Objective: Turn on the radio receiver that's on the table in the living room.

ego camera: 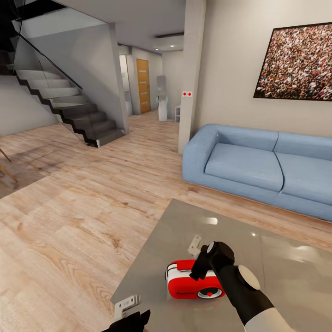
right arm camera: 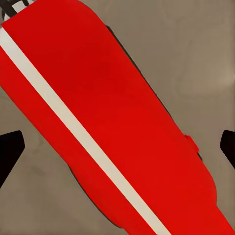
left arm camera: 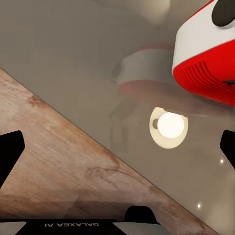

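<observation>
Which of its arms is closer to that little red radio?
The right. Its end effector hangs directly over the radio, while the left end effector sits off to the side at the table edge.

We see the table (ego camera: 286, 272), low and rectangular, with a glossy grey-beige top that mirrors ceiling lights. It stands on the light wood floor (ego camera: 78, 203), its near corner at the lower left of the head view. The radio (ego camera: 184, 281) lies directly on the top, near that corner edge, red with white trim. In the left wrist view the table (left arm camera: 73, 58) reflects the radio (left arm camera: 205, 58).
</observation>
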